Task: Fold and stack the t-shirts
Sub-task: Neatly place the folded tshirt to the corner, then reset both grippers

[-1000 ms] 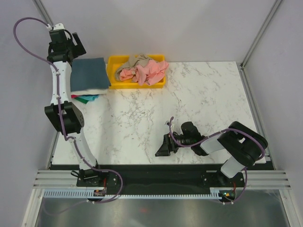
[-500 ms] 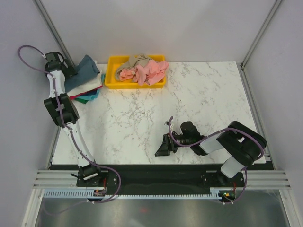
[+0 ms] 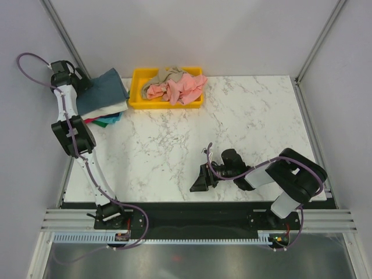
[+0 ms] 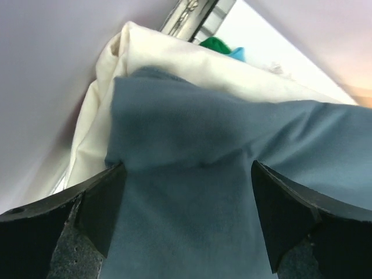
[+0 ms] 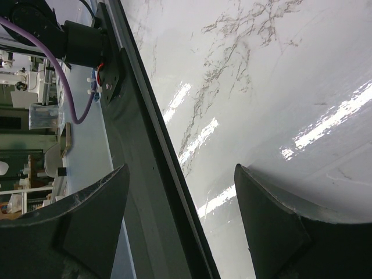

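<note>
Straddling slate-blue shirt (image 4: 232, 128), left gripper (image 4: 187, 168) spread wide (wrist view only; overhead hides this). Right gripper (image 5: 181, 174) spread, empty. Yellow bin (image 3: 168, 104) holds crumpled pink shirt (image 3: 187, 87), tan shirt (image 3: 168, 74).

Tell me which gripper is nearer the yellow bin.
Left. The left gripper sits at the slate-blue shirt just left of the yellow bin; the right gripper lies at the near edge of the table, well away.

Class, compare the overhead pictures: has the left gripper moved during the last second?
Yes. The left gripper has swung leftward, farther from the yellow bin, and now sits at the left edge of the slate-blue t-shirt.
</note>
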You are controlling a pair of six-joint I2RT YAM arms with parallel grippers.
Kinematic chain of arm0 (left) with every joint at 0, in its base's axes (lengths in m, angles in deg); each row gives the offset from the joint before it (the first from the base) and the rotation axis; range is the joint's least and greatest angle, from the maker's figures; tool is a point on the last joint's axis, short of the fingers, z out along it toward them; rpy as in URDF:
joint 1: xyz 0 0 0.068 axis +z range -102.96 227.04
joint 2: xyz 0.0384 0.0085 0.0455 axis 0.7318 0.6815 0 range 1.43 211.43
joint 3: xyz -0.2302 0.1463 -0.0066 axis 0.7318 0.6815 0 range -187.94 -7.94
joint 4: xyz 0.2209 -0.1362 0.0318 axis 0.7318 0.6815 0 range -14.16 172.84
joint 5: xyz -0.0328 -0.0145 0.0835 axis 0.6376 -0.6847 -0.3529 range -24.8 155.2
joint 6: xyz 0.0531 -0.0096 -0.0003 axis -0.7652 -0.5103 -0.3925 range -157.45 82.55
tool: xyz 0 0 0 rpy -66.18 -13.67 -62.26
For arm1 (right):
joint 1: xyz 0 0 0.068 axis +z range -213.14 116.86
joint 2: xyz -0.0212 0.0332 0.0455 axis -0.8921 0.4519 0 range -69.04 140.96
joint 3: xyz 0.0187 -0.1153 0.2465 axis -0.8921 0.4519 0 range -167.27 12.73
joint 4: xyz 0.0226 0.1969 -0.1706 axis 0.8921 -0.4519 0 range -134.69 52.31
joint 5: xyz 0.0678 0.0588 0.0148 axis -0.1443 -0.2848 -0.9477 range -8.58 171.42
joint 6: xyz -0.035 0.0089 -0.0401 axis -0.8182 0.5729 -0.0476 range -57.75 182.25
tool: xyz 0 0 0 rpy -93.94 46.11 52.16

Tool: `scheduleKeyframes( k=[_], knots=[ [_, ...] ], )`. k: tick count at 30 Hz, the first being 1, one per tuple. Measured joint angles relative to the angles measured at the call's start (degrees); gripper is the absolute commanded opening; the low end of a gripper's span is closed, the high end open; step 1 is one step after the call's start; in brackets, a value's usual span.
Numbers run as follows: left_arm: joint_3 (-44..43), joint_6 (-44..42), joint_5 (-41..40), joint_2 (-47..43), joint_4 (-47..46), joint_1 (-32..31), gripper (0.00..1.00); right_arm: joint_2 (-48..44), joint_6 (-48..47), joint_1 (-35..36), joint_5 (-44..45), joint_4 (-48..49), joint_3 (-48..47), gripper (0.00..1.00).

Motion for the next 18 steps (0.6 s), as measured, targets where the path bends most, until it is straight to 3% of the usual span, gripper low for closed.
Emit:
scheduleKeyframes(
  k=[12, 18],
  knots=[
    [13.5, 3.7, -0.9, -25.5, -2.4, -2.8, 1.00, 0.0, 0.0, 0.0, -0.1, 0.0, 0.0, 0.82],
    [30.9, 3.7, -1.5, -39.6, -5.1, -7.5, 1.00, 0.0, 0.0, 0.1, -0.1, 0.0, 0.0, 0.82]
  ],
)
